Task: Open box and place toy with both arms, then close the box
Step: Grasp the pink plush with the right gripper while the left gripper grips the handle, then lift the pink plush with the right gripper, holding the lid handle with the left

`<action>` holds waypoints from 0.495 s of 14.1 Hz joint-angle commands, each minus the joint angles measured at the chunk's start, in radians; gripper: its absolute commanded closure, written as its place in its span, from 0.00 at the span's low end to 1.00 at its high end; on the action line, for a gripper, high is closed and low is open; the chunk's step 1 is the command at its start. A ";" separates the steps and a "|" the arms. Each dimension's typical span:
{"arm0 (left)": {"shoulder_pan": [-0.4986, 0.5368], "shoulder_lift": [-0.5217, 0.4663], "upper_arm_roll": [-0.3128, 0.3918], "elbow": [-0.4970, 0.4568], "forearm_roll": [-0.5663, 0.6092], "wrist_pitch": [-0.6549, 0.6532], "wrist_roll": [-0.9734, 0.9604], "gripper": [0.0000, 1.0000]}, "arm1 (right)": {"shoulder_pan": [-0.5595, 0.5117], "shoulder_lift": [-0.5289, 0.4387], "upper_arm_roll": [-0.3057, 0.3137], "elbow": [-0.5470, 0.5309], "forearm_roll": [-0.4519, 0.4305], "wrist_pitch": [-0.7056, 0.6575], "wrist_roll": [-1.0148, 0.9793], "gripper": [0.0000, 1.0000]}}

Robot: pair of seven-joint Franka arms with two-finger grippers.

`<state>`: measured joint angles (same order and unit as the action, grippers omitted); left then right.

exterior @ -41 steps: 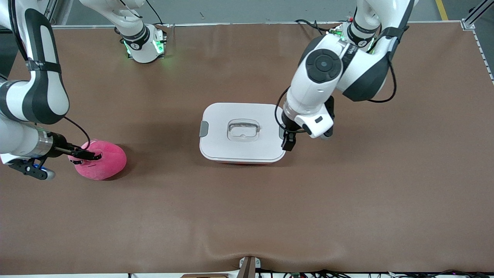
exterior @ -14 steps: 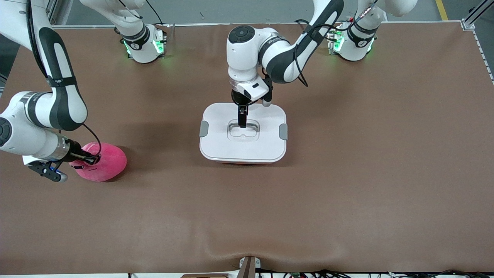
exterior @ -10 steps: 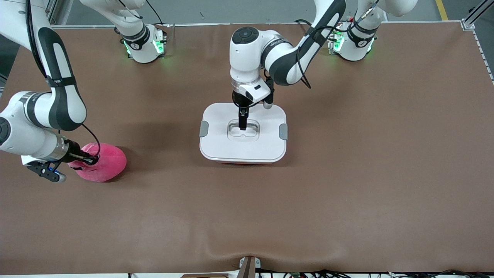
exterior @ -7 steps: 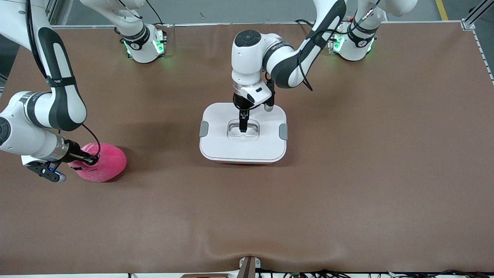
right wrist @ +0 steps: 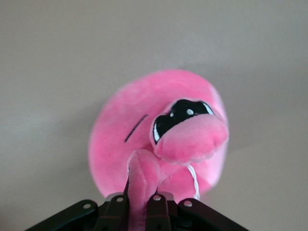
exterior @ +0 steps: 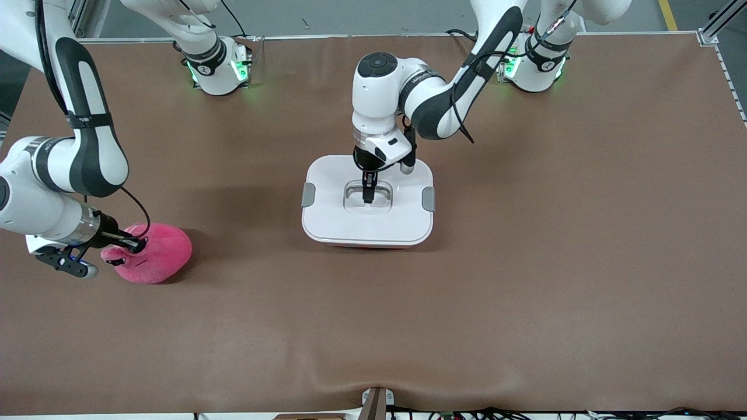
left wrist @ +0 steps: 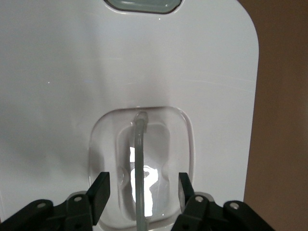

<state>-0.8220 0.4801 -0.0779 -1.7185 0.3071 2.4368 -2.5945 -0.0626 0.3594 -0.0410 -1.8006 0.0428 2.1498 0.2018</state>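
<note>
Front view: the box (exterior: 367,201) sits closed near the middle of the brown table (exterior: 525,280), its white lid (exterior: 332,224) flat, with one grey clip (exterior: 308,195) at 9 o'clock of the lid and another grey clip (exterior: 429,199) at 3 o'clock. The left gripper (exterior: 368,197) comes down from 12 o'clock into the recessed clear handle (exterior: 382,194) at the lid's centre. The toy (exterior: 156,254) hangs above the table toward the right arm's end, at about 8 o'clock from the box and nearer to the front camera than it. The right gripper (exterior: 131,247) is at the toy's 9 o'clock edge, its fingers pinched shut on a fold of the pink plush.

Left wrist view: the left gripper (left wrist: 142,188) straddles the handle (left wrist: 139,163). Its two black fingers (left wrist: 101,192) stand apart inside the recess, one on each side of the clear bar, with a gap showing between each finger and the bar, so they are part-way closed and not yet gripping. The lid (left wrist: 62,86) fills most of the view, with a clip (left wrist: 143,5) at its 12 o'clock edge.

Right wrist view: the right gripper (right wrist: 140,202) holds a ridge of the toy (right wrist: 159,139) squeezed tight between its closed fingers. One dark half-lidded eye (right wrist: 180,115) bulges above the grip, and the thin line mouth (right wrist: 136,128) shows at about 9 o'clock from it. The toy hangs clear above the table (right wrist: 57,57).
</note>
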 commanded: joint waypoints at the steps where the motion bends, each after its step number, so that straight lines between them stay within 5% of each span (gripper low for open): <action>1: 0.003 0.003 0.000 0.004 0.027 0.019 -0.019 0.40 | 0.036 -0.042 0.007 0.033 0.000 -0.018 -0.054 1.00; 7: 0.001 0.009 0.000 0.005 0.026 0.022 -0.019 0.59 | 0.098 -0.059 0.015 0.122 -0.009 -0.172 -0.104 1.00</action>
<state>-0.8220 0.4807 -0.0779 -1.7182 0.3073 2.4381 -2.5945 0.0254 0.3125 -0.0283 -1.7009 0.0359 2.0114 0.1206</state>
